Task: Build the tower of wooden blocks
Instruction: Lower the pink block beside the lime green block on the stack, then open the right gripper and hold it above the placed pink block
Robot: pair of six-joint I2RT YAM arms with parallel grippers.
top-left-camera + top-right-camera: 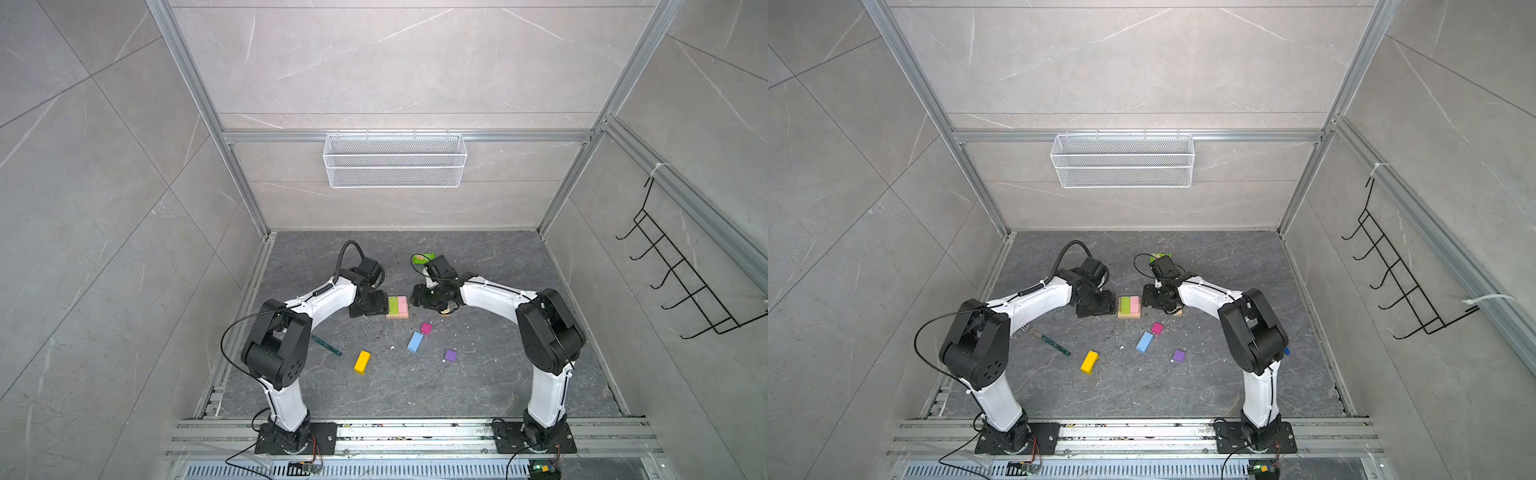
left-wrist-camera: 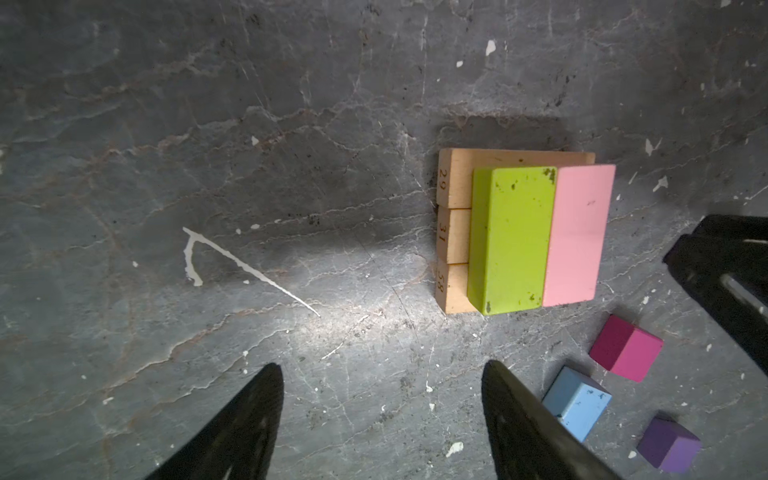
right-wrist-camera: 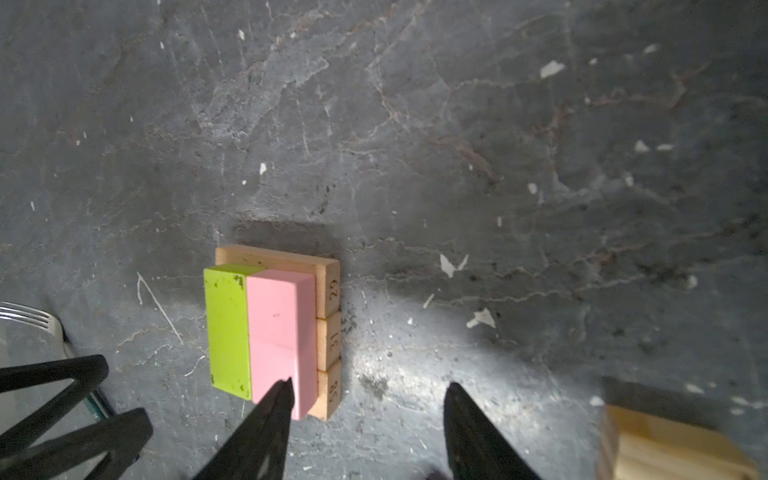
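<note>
The tower (image 1: 397, 307) (image 1: 1129, 306) is low: three tan bars (image 2: 453, 237) side by side, with a lime bar (image 2: 511, 239) and a pink bar (image 2: 579, 235) lying across them. My left gripper (image 1: 374, 309) (image 2: 380, 370) stands open just left of it, over bare floor. My right gripper (image 1: 419, 299) (image 3: 370, 386) is open just right of it, one fingertip overlapping the pink bar (image 3: 282, 332) in the right wrist view. Loose wood blocks lie nearer the front: a magenta cube (image 1: 426, 328), a light blue bar (image 1: 415, 341), a purple cube (image 1: 450, 355) and a yellow bar (image 1: 362, 362). A tan block (image 3: 673, 449) lies under the right arm.
A green snack packet (image 1: 424, 257) lies behind the right wrist. A fork with a teal handle (image 1: 328, 345) lies by the left arm's elbow. A white wire basket (image 1: 395, 160) hangs on the back wall and a black hook rack (image 1: 681, 270) on the right wall.
</note>
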